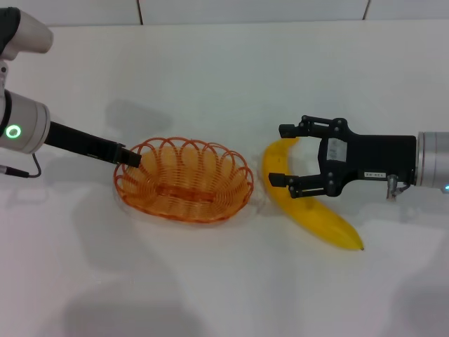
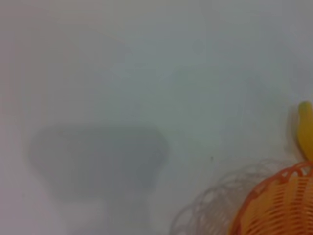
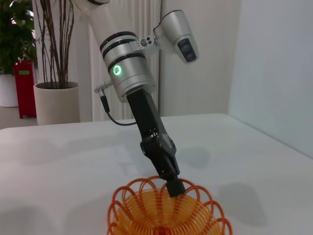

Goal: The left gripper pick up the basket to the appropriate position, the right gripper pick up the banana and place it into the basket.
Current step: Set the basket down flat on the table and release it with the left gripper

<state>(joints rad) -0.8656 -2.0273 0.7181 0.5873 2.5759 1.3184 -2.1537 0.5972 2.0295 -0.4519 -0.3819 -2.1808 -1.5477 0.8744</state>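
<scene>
The orange wire basket (image 1: 184, 181) sits left of the table's middle. My left gripper (image 1: 130, 157) is at its left rim and shut on a rim loop; the right wrist view shows the same grip (image 3: 175, 188) on the basket (image 3: 166, 213). The yellow banana (image 1: 316, 214) lies just right of the basket, its dark tip toward the front right. My right gripper (image 1: 279, 155) is open over the banana's far end, with one finger on each side of it. The left wrist view shows the basket's edge (image 2: 279, 205) and one banana end (image 2: 306, 129).
The white table (image 1: 224, 77) carries only these things. Its back edge meets a tiled wall. In the right wrist view, potted plants (image 3: 54, 58) and a red box (image 3: 24, 88) stand beyond the table's far side.
</scene>
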